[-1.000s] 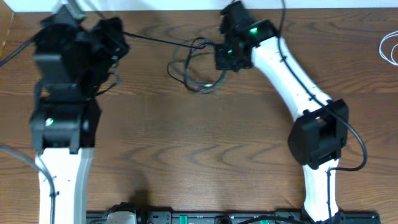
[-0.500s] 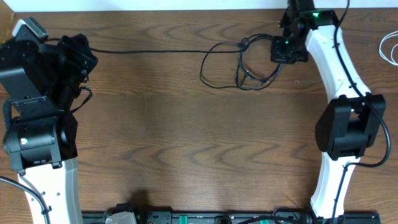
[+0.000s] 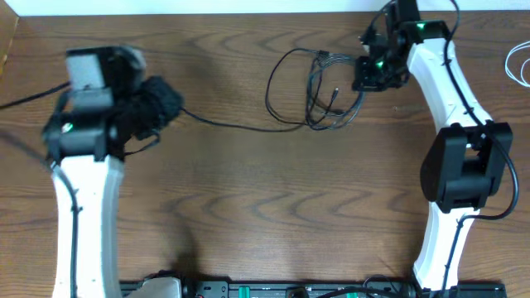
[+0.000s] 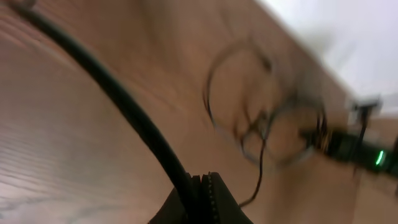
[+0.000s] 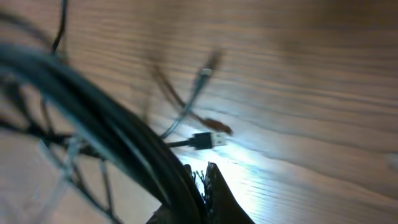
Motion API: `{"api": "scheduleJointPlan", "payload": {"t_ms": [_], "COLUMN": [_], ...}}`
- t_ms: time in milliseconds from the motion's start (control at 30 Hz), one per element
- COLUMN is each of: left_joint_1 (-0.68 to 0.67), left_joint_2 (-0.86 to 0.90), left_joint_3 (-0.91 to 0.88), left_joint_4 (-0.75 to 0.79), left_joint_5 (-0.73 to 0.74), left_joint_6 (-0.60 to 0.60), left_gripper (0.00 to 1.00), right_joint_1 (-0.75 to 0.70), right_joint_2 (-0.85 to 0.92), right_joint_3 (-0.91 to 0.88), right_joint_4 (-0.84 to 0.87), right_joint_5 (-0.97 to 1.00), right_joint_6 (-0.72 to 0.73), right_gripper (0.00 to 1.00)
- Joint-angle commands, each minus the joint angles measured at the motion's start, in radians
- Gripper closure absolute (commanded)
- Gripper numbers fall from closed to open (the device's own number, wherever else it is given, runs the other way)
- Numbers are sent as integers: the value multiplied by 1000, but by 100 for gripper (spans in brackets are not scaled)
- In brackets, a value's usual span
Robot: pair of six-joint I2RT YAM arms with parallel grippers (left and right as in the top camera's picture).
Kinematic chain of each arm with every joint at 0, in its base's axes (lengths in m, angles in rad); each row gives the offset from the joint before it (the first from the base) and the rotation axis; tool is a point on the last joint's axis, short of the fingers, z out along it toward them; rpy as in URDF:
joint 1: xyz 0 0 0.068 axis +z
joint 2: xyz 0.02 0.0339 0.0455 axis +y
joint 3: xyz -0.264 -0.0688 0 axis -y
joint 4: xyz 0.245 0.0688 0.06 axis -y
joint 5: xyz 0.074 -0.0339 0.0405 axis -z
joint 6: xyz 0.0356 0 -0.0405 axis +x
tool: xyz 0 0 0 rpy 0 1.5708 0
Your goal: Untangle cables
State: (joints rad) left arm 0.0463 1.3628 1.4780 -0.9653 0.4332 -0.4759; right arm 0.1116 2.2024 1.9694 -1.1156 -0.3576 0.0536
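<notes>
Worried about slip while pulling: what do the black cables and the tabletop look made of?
The black cables: probably plastic or rubber sheathing, matte, bending in loose loops. The tabletop: wood or wood-look laminate, brown grain, faint sheen.

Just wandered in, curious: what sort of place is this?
Likely a robotics test bench: a left arm and right arm standing at a wooden table, with a tangle of thin black cables running between them.

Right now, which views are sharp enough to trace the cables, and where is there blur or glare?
Overhead: cables fairly sharp, left arm smeared. Left wrist: heavy motion blur, the cables barely readable. Right wrist: soft throughout, nearest cables out of focus, white glare on the table by the plug.
</notes>
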Motion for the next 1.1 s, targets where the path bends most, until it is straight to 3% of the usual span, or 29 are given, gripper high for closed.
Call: {"api": "scheduleJointPlan", "payload": {"t_ms": [0, 100, 267, 633, 767, 933, 1067], "left_joint_1": [-77, -107, -109, -138, -185, -223, -229], "left_joint_2": [51, 100, 165, 227, 248, 297, 336], "left_joint_3": [10, 10, 10, 10, 10, 10, 10], "left_joint_4": [-28, -40, -36, 58, 153, 198, 268], "left_joint_5": [56, 34, 27, 75, 171, 191, 303], "left_joint_6": [92, 90, 71, 84, 173, 172, 173], "left_gripper": [92, 92, 54, 24, 23, 24, 24], "right_joint_1": [14, 13, 12, 43, 67, 90, 96], "right_joint_2": [6, 6, 0, -80, -183, -306, -374], "right_joint_3": [1, 1, 11, 26, 26, 26, 26], "right_joint_4": [1, 1, 2, -23, -32, -64, -80], "right_joint_5": [-38, -49, -138, -281, -282, -281, -281], "right_joint_6": [-26, -26, -55, -149, -160, -179, -183], "right_gripper": [99, 99, 99, 99, 99, 99, 99]}}
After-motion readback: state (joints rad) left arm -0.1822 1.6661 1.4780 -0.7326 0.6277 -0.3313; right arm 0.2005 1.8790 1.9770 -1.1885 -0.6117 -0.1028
